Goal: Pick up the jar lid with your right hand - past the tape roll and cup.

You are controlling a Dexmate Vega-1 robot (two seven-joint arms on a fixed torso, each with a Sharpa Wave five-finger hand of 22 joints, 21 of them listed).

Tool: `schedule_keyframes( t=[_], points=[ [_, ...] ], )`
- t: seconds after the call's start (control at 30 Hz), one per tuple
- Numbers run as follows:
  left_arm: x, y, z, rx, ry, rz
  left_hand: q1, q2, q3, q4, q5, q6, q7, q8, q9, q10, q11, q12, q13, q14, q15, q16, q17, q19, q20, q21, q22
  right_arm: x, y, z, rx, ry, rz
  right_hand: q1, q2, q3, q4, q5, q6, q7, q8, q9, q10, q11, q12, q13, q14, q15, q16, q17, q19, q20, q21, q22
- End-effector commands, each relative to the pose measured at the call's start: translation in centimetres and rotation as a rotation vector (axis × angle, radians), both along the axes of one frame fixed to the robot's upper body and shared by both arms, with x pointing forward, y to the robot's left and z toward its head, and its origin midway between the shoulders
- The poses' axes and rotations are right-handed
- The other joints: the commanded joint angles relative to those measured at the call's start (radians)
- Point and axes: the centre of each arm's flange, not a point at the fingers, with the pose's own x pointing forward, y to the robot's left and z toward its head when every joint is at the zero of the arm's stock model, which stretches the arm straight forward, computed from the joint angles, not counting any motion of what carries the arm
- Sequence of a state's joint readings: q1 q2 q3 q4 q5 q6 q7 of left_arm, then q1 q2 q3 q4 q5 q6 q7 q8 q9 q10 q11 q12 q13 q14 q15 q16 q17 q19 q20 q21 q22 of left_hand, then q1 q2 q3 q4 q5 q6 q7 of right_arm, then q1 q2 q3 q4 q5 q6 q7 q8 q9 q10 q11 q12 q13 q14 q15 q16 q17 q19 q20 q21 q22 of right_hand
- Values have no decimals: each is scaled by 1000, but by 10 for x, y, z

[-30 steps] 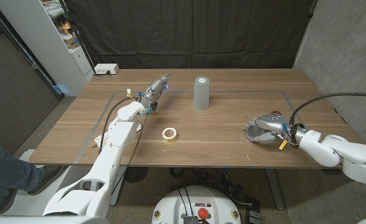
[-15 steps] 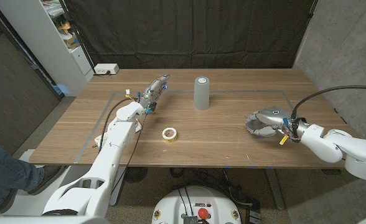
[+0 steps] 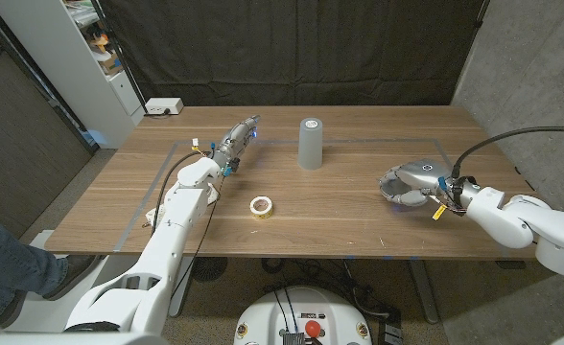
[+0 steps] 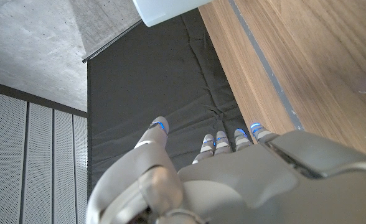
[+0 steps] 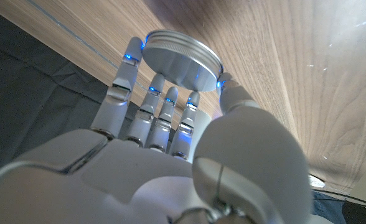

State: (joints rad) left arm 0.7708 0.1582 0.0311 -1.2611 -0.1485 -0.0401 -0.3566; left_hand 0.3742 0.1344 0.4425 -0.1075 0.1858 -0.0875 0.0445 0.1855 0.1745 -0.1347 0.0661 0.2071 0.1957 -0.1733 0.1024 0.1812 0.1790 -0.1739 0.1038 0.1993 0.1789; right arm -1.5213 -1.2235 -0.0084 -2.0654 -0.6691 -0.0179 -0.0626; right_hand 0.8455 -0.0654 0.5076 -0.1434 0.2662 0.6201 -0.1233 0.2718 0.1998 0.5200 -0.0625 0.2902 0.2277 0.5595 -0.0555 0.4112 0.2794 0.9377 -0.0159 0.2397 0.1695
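Note:
My right hand (image 3: pixel 413 183) is at the right of the table, a little above the wood, and grips the round silver jar lid (image 5: pixel 182 57) by its rim between thumb and fingers. In the head view the jar lid (image 3: pixel 401 195) shows as a pale disc under the fingers. The grey cup (image 3: pixel 309 143) stands upside down at the far middle. The tape roll (image 3: pixel 261 206) lies flat nearer the front, left of the cup. My left hand (image 3: pixel 237 140) is at the far left of the table with its fingers stretched out and holds nothing.
A white box (image 3: pixel 164 106) sits on the far left edge of the table (image 3: pixel 340 216). Blue tape lines mark a rectangle on the wood. A white shelf unit (image 3: pixel 81 57) stands behind at the left. A person's leg (image 3: pixel 9 264) shows at the picture's left edge.
My right hand has risen and drawn slightly toward the far right with the jar lid held in its fingers. The left arm has stayed still.

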Motion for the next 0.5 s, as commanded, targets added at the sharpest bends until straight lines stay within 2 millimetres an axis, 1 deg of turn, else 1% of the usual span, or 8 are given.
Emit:
schedule_keyframes(
  t=[0.03,0.3,0.5],
  points=[
    [1,2,4,3,-9,-6,-8,2,7,-5,8,5,-3,3,5,-11,2,4,0,-41,4,5,2,-71,8,4,6,-13,2,11,3,-37,-12,6,6,-6,0,-1,0,-4,-4,2,2,-2,-1,3,7,-56,-3,4,36,-25,-1,4],
    [2,3,9,3,-19,-8,-8,2,7,-5,8,6,-3,2,5,-11,2,5,0,-40,3,5,2,-71,7,4,6,-21,3,22,-6,-65,-13,9,9,-7,0,-1,0,-5,-5,2,2,-3,-3,4,8,-56,-3,5,35,-24,-3,4],
    [4,4,12,1,-22,-10,-8,2,8,-6,8,7,-4,2,5,-11,3,5,0,-42,3,5,2,-72,10,4,6,-28,4,35,-14,-87,-14,12,12,-8,0,-2,1,-5,-7,2,2,-3,-4,4,9,-58,-2,6,36,-23,-4,4]
  ],
)
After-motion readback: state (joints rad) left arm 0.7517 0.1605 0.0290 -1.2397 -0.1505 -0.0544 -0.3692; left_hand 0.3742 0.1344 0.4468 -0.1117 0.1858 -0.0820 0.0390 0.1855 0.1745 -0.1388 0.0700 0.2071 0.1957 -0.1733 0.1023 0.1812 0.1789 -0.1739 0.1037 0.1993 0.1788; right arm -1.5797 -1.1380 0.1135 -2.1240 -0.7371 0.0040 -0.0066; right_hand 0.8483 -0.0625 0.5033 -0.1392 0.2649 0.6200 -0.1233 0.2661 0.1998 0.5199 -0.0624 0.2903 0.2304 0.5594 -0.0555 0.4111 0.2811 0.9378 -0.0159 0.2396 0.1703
